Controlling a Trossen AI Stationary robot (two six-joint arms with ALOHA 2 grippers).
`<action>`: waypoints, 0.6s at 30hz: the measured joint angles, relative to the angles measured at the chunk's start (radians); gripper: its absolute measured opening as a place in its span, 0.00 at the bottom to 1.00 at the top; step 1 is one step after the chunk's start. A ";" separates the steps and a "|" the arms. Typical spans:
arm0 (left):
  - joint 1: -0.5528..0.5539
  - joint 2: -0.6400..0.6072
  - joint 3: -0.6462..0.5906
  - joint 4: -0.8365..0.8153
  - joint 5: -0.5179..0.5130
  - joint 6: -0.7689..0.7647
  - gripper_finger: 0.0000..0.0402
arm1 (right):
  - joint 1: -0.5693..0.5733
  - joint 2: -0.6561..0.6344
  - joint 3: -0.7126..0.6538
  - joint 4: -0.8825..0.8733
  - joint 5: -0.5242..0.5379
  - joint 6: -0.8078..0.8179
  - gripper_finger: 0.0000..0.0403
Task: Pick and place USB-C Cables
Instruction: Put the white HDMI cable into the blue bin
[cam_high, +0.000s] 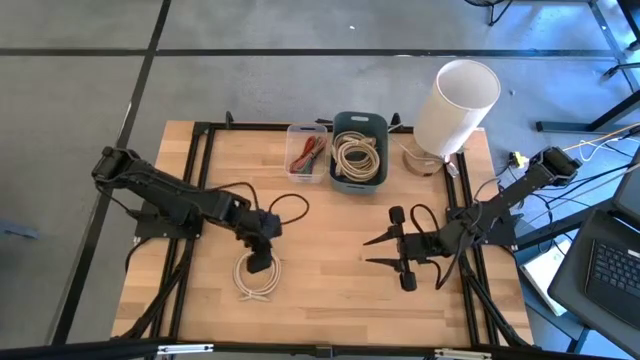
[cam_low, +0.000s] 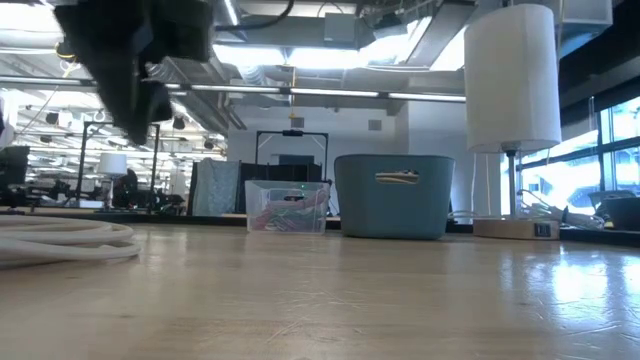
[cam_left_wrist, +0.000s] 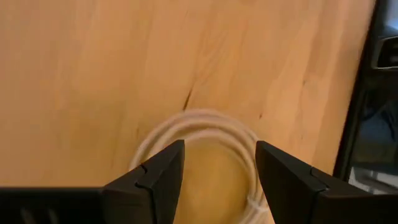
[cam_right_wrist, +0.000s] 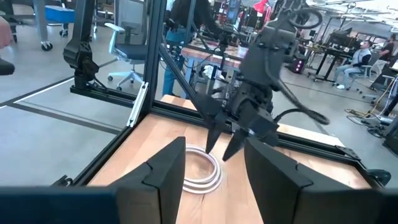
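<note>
A cream-white USB-C cable coil (cam_high: 258, 280) lies flat on the wooden table near its front left. My left gripper (cam_high: 260, 264) hangs just above it, pointing steeply down, its fingers open. In the left wrist view the coil (cam_left_wrist: 199, 134) shows beyond the open gripper (cam_left_wrist: 219, 171). The low view shows this gripper (cam_low: 135, 120) clear of the coil (cam_low: 60, 240). My right gripper (cam_high: 372, 251) stands open at the table's right middle, pointing level toward the left arm, with nothing between its fingers (cam_right_wrist: 168, 177). More cream coils lie in the teal bin (cam_high: 345, 125).
A clear box (cam_high: 296, 150) with coloured cable bundles stands left of the teal bin at the table's far edge. A white lamp (cam_high: 455, 105) on a wooden base stands at the far right. Black frame rails (cam_high: 200, 180) run along the table's sides.
</note>
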 joint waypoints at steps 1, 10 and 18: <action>-0.009 0.000 0.000 -0.015 -0.010 -0.039 0.48 | 0.000 0.000 0.000 -0.004 0.000 0.000 0.41; -0.115 0.000 0.000 -0.021 -0.135 -0.266 0.48 | 0.000 0.000 0.000 -0.034 -0.003 0.034 0.41; -0.176 0.070 0.001 -0.079 -0.189 -0.123 0.48 | 0.000 0.000 0.000 -0.045 -0.003 0.049 0.41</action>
